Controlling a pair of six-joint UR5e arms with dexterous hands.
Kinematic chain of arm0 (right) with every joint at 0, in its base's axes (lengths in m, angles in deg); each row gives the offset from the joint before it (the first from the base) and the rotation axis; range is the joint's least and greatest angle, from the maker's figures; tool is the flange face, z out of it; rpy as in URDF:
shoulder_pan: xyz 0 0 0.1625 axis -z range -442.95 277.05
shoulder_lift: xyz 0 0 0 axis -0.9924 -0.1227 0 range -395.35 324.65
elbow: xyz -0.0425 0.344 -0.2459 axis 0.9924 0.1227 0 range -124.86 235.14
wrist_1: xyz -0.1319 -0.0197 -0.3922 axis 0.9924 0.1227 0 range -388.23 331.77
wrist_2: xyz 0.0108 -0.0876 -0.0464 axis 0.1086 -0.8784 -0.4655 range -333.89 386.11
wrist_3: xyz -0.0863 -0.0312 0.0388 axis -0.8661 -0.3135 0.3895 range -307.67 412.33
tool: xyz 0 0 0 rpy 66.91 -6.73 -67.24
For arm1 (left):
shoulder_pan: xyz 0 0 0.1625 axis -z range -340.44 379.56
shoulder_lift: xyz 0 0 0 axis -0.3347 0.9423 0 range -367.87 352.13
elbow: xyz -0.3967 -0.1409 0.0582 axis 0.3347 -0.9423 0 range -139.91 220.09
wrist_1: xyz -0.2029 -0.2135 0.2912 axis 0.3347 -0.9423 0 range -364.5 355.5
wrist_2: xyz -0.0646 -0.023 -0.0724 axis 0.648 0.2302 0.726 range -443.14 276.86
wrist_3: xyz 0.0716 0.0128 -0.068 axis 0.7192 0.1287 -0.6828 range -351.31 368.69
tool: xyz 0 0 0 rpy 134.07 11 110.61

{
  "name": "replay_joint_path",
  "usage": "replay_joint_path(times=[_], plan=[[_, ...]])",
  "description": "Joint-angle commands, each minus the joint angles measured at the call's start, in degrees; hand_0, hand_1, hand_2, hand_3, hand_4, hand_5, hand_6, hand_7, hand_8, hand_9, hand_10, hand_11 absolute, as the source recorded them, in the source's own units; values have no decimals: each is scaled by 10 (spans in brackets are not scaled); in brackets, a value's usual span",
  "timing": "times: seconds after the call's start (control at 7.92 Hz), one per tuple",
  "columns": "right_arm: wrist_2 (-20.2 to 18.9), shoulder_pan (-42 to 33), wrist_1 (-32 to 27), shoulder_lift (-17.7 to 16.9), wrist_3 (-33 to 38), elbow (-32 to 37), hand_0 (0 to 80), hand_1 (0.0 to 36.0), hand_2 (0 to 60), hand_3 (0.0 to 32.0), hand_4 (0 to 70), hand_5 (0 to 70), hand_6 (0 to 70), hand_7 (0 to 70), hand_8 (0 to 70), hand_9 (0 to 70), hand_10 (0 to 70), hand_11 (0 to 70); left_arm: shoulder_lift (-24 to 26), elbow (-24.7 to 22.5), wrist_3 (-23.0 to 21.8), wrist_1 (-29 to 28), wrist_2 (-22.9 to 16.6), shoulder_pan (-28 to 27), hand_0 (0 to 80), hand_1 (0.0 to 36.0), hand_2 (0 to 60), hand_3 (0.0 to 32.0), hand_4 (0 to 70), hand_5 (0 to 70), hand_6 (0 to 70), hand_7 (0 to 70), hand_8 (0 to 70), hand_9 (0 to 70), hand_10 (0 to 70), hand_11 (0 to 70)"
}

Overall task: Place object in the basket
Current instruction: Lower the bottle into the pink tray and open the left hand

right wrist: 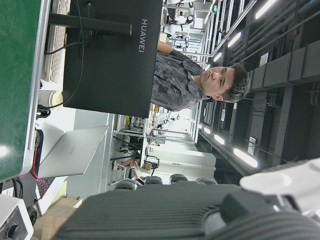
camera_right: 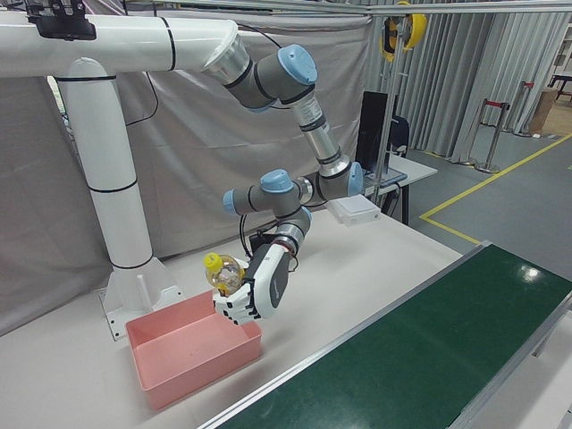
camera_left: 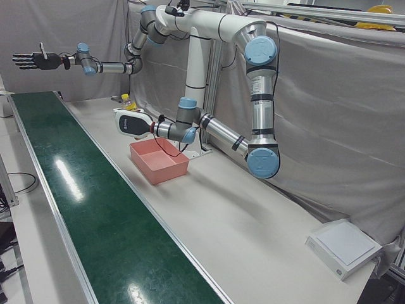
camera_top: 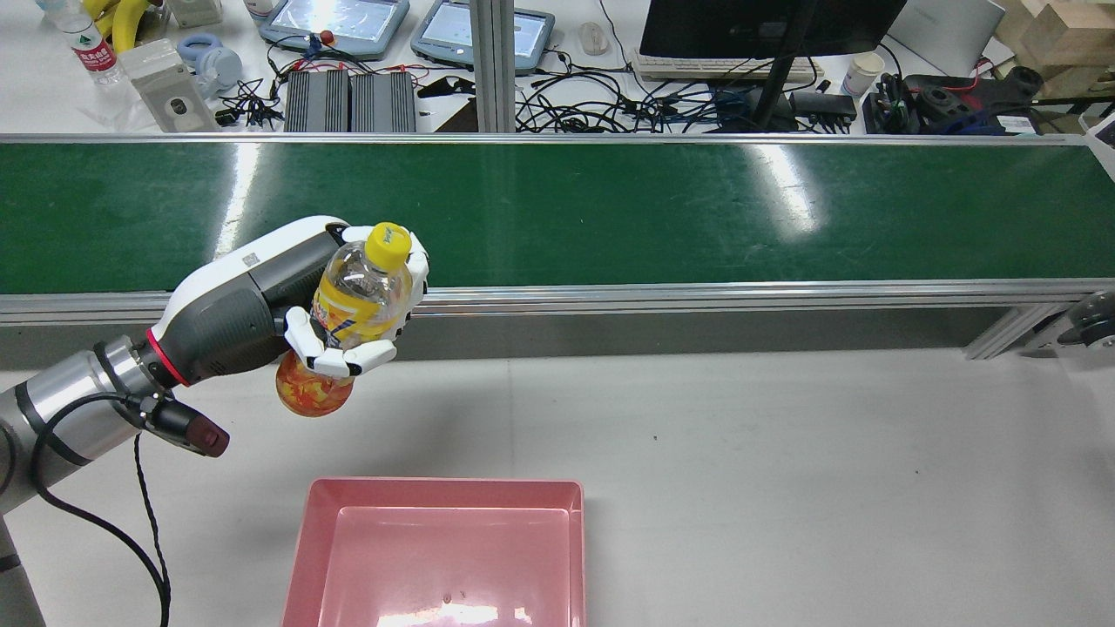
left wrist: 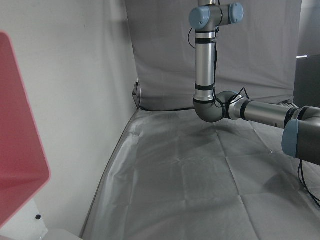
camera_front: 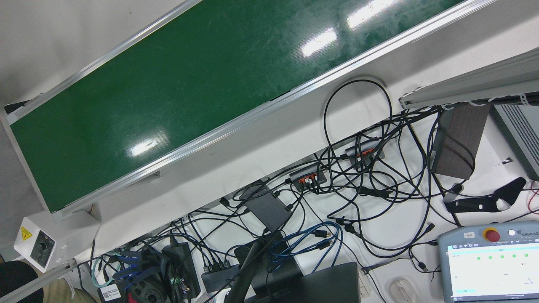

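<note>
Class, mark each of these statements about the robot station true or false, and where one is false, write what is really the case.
1. The left hand holds a bottle with a yellow cap. True.
2. The bottle already lies inside the pink basket. False: it is held in the air, above the table beside the basket.
3. The green conveyor belt carries no objects. True.
4. The pink basket is full of bottles. False: it is empty.
5. The right hand is open, raised high above the belt's far end. True.
6. The bottle's cap is off. False: the yellow cap is on.
</note>
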Motion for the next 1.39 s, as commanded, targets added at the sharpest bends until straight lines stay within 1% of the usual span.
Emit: replay_joint_path(times=[0.0, 0.13, 0.25, 0.38, 0.51, 0.63, 0.76, 0.88, 1.01, 1.14, 1.26], plan=[[0, 0, 0, 0, 0, 0, 0, 0, 0, 0, 0, 0, 0, 0, 0, 0, 0, 0, -1, -46, 62, 52, 7, -72, 557, 220, 600, 0, 351, 700, 548, 700, 700, 700, 700, 700], [0, 0, 0, 0, 0, 0, 0, 0, 0, 0, 0, 0, 0, 0, 0, 0, 0, 0, -1, -46, 84, 65, 18, -86, 555, 219, 600, 0, 357, 700, 551, 700, 700, 700, 700, 700], [0, 0, 0, 0, 0, 0, 0, 0, 0, 0, 0, 0, 0, 0, 0, 0, 0, 0, -1, -46, 90, 79, 37, -106, 546, 211, 600, 0, 356, 700, 545, 700, 700, 700, 700, 700], [0, 0, 0, 0, 0, 0, 0, 0, 0, 0, 0, 0, 0, 0, 0, 0, 0, 0, -11, -43, 93, 81, 41, -123, 550, 182, 473, 0, 356, 700, 533, 700, 700, 700, 700, 700], [0, 0, 0, 0, 0, 0, 0, 0, 0, 0, 0, 0, 0, 0, 0, 0, 0, 0, -24, -43, 103, 81, 47, -130, 562, 127, 192, 0, 354, 700, 498, 673, 700, 700, 700, 700], [0, 1, 0, 0, 0, 0, 0, 0, 0, 0, 0, 0, 0, 0, 0, 0, 0, 0, -30, -44, 108, 80, 58, -133, 560, 77, 5, 0, 346, 700, 430, 589, 641, 700, 700, 700], [0, 1, 0, 0, 0, 0, 0, 0, 0, 0, 0, 0, 0, 0, 0, 0, 0, 0, -33, -46, 108, 80, 59, -133, 530, 38, 0, 0, 322, 558, 240, 374, 454, 616, 563, 700], [0, 1, 0, 0, 0, 0, 0, 0, 0, 0, 0, 0, 0, 0, 0, 0, 0, 0, -34, -46, 108, 80, 59, -132, 507, 4, 0, 0, 280, 484, 160, 272, 339, 466, 456, 645], [0, 1, 0, 0, 0, 0, 0, 0, 0, 0, 0, 0, 0, 0, 0, 0, 0, 0, -40, -46, 108, 71, 60, -137, 501, 0, 0, 0, 235, 378, 110, 190, 251, 351, 396, 559], [0, 1, 0, 0, 0, 0, 0, 0, 0, 0, 0, 0, 0, 0, 0, 0, 0, 0, -44, -45, 108, 52, 59, -137, 498, 0, 0, 0, 204, 325, 71, 112, 174, 234, 304, 441], [0, 1, 0, 0, 0, 0, 0, 0, 0, 0, 0, 0, 0, 0, 0, 0, 0, 0, -52, -41, 108, 31, 59, -138, 494, 0, 0, 0, 175, 250, 34, 51, 100, 130, 189, 280]])
